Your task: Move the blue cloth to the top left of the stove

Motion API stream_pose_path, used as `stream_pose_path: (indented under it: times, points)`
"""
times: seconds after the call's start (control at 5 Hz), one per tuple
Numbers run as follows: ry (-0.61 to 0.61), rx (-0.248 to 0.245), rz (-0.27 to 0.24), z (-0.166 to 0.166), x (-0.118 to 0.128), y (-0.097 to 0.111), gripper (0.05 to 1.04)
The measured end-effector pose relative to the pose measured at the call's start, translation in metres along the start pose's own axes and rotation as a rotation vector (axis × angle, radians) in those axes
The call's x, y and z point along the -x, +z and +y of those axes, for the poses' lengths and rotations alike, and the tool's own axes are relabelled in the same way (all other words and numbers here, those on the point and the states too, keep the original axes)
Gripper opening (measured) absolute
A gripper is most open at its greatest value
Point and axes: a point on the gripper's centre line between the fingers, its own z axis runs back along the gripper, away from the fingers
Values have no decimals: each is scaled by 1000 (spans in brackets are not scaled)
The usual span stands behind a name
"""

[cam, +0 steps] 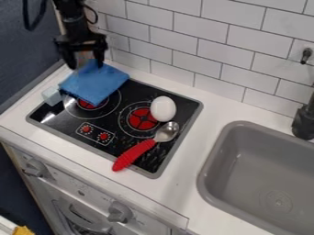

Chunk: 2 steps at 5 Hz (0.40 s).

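Blue cloth [94, 82] across the upper left of the stove [187, 105], spread over part of the left burner [87, 103] and past the grey rim at the back. Above its far corner, near the tiled wall [184, 23], the gripper [86, 63], jaws open, set well apart; hard to tell whether touching the cloth. At the stove's left edge, just beside the cloth, a pale block [51, 96]. By the right burner [142, 119], a white ball [163, 109]; below it, a spoon [144, 148] with metal bowl towards the ball and red handle slanting down to the front rim. All around, white counter [211, 109], with a grey sink [210, 167] let into the right side and a black tap [303, 123] behind. Along the front panel [80, 187], grey knobs [120, 212]. To the left, a dark blue wall [25, 55].
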Motion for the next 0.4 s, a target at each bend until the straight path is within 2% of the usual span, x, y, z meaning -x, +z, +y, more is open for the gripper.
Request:
stream_pose_path:
  times: [0.2, 0.4]
  points:
    - [-15, 38, -28, -7, 2, 15, 1000]
    - [-25, 47, -49, -10, 11, 32, 999]
